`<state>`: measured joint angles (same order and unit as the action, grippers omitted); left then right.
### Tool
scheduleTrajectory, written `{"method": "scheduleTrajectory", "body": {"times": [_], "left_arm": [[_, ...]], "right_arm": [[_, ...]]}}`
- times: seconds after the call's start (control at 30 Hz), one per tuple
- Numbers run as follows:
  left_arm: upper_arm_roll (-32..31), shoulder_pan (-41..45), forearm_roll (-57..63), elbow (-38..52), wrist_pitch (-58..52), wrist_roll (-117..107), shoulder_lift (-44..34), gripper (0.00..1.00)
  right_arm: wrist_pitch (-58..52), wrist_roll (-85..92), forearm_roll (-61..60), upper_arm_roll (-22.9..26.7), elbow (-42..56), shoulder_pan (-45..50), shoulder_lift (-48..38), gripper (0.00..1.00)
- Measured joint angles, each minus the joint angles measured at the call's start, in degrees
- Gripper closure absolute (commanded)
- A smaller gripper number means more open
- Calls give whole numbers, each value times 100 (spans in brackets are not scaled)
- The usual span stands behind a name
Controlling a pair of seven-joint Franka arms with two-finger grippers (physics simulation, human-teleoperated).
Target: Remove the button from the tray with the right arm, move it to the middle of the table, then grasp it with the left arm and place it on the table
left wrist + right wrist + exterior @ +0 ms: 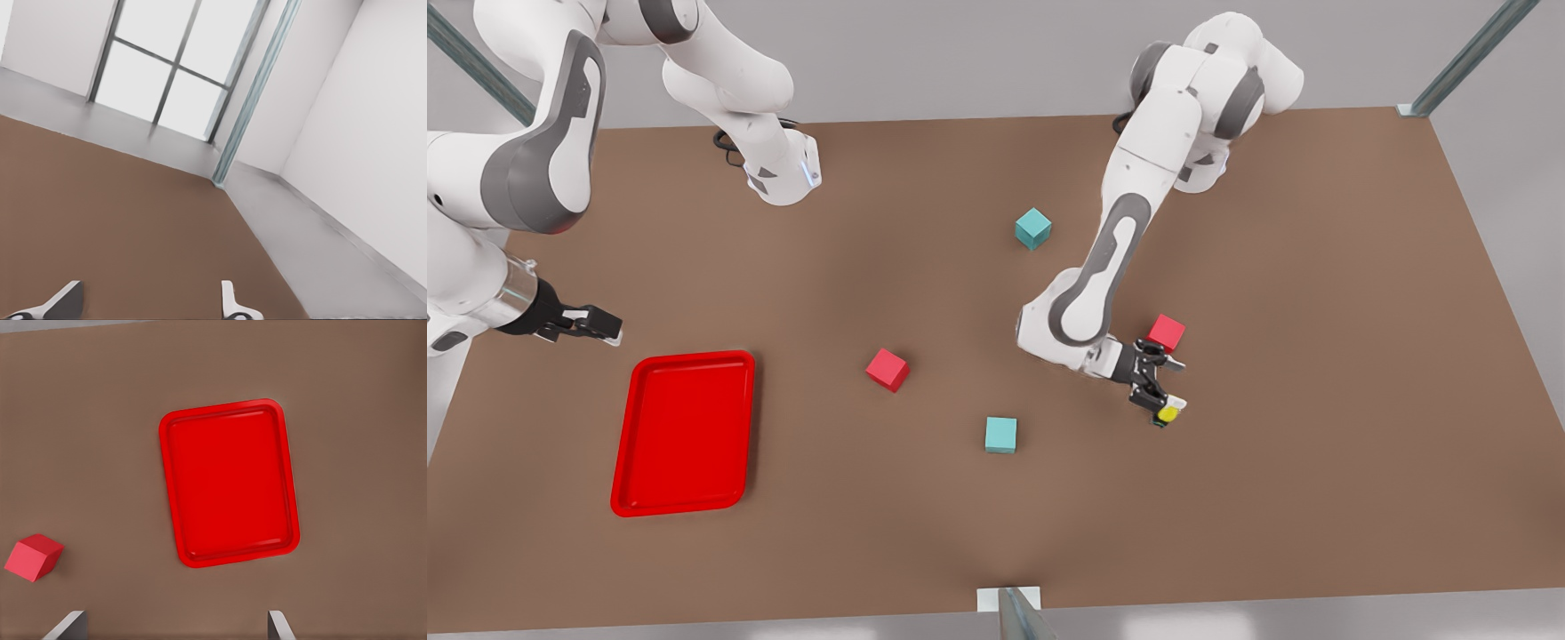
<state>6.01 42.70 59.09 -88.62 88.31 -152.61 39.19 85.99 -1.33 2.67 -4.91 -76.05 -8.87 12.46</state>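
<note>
In the front view, my left gripper (1158, 391) is hovering at the button (1168, 414), which seems to be resting on the table (1316, 489). My right gripper (591, 324) is waiting beside the bare tray (627, 480).

In the left wrist view, my fingers (63, 300) are standing wide, holding nothing.

In the right wrist view, my fingers (67, 627) are likewise gaping wide over the tray (230, 407).

Only withdrawing looks left to do.

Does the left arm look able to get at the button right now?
Probably yes: the open left gripper sits right at the button, nothing between; right gripper waits by the tray.
</note>
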Motion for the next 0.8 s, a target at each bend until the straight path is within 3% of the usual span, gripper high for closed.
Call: {"method": "scheduleTrajectory", "body": {"times": [0.07, 0.17, 0.2, 0.27, 0.37, 0.53, 0.8], "left_arm": [[184, 0, -2016, 7, -98, 1269, -974, 0], [2017, -166, -4949, 934, -685, 3400, -1340, 0], [2045, -543, -5382, 1134, -862, 4065, -1756, 0], [897, -1675, -5423, 935, -1099, 5291, -2960, 0], [411, -2140, -5411, 81, -1085, 6908, -4033, 0], [308, -2344, -5428, -208, -1015, 9182, -4180, 0], [304, -1873, -5436, -220, -994, 11728, -4185, 0]], "right_arm": [[1, 0, 0, 0, 0, -2, 0, 0], [2, 0, 0, 0, 0, -3, 0, 0], [2, 0, 0, 0, 0, -5, 0, 0], [1, 0, 0, 0, 0, -7, 0, 0], [2, 2, -1, 0, 0, -22, 0, 0], [0, 4, -3, 0, 0, -26, 0, 0], [-7, 9, -8, 0, -17, -28, -7, 0]]}}
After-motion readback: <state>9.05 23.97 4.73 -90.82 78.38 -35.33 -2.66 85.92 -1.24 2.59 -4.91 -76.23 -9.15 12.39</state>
